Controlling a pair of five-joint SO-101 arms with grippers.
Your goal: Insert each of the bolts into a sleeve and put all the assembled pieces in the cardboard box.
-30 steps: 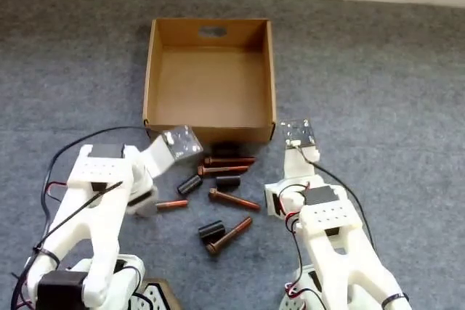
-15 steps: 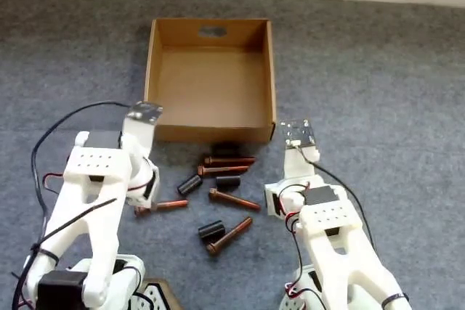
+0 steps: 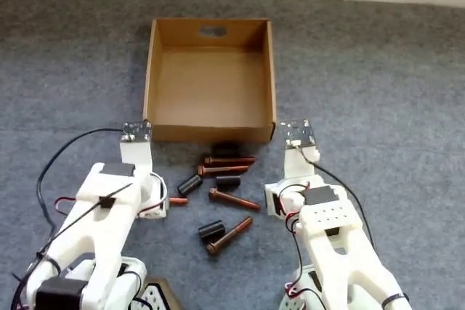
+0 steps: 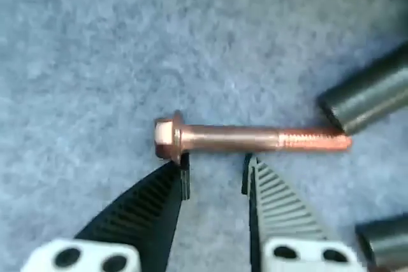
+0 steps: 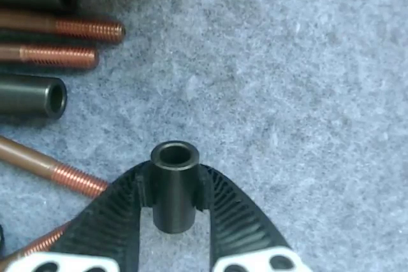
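Observation:
My left gripper [image 4: 217, 170] stands open just short of a copper bolt [image 4: 248, 138] that lies flat on the grey carpet; the fingertips [image 4: 182, 176] sit near its head and mid-shank without touching it. In the high view this bolt [image 3: 178, 200] pokes out from under the left arm. My right gripper [image 5: 173, 170] is shut on a black sleeve [image 5: 173, 186], bore facing up toward the wrist camera. More bolts [image 3: 234, 199] and black sleeves [image 3: 189, 184] lie between the arms. The cardboard box [image 3: 149, 85] stands open behind them, nothing inside.
A black sleeve [image 4: 370, 97] lies by the threaded end of the left arm's bolt. Two bolts [image 5: 64, 28] and a sleeve [image 5: 32, 95] lie close beside the right gripper. Bare carpet [image 3: 378, 92] spreads to the right of the box.
The left arm has swung its wrist from pointing right, toward the box corner, round to the left and settled over the lone bolt. The right arm has kept still with its sleeve.

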